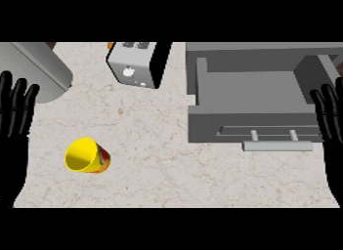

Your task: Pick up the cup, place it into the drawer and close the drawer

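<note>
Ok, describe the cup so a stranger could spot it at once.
Start at the open grey drawer on the right of the pale marble counter, then look across to the lower left. There sits the cup, standing upright, yellow mouth facing up: the only brightly coloured thing, unlike the silver toaster behind.

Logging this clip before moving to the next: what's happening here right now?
Nothing is being handled yet. The yellow cup stands upright on the counter, untouched. The grey drawer stands open with nothing visible inside. The left robot hand rests open at the view's left edge and the right robot hand rests open at the right edge. A toaster sits at the back.
</note>
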`<state>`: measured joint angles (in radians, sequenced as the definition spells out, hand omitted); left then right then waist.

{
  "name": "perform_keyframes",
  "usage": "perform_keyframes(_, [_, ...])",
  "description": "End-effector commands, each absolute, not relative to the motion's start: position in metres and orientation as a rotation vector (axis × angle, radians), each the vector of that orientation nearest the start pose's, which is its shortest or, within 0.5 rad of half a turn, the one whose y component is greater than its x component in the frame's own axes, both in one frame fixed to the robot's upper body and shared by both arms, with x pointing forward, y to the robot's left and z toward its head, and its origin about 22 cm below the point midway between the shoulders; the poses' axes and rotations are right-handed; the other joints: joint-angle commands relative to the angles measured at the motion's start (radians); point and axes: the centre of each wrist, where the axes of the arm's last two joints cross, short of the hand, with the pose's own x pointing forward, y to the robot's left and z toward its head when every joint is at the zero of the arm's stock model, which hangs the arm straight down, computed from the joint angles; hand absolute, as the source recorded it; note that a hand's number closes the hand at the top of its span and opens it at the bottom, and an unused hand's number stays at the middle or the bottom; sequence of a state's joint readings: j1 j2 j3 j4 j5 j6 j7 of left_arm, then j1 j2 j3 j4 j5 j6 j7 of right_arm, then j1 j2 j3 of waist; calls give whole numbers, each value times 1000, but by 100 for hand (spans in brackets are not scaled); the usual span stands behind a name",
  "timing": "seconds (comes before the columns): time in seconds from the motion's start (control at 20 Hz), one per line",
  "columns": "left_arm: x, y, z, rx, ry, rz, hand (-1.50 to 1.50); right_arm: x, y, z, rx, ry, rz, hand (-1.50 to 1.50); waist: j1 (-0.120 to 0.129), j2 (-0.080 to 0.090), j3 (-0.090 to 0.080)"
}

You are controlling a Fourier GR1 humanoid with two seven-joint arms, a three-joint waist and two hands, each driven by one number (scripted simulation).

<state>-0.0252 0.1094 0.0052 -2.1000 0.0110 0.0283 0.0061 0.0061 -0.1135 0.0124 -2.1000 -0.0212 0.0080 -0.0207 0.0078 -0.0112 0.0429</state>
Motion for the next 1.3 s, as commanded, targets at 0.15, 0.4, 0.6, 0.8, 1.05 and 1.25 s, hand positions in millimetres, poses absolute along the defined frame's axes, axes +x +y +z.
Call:
perform_keyframes(0.15, [200, 245, 136, 164, -2124, -45, -150, 206, -243, 129, -9, -2087, 113, -150, -7, 10, -43])
perform_keyframes(0.4, [204, 214, 105, 12, -1997, 163, -150, 220, -239, 130, 146, -1994, 138, -150, -7, 12, -43])
perform_keyframes(0.6, [196, 229, 115, 3, -1995, 172, -150, 227, -224, 122, 130, -1981, 152, -150, -5, 11, -43])
perform_keyframes(0.8, [207, 225, 106, 3, -2000, 164, -150, 224, -245, 128, 137, -2003, 119, -150, -7, 11, -43])
perform_keyframes(1.05, [222, 215, 104, 4, -2009, 161, -150, 228, -216, 110, 152, -2017, 131, -150, -8, 11, -43])
perform_keyframes(1.25, [224, 221, 106, 42, -1982, 178, -150, 232, -226, 131, 140, -2016, 102, -150, -8, 11, -43])
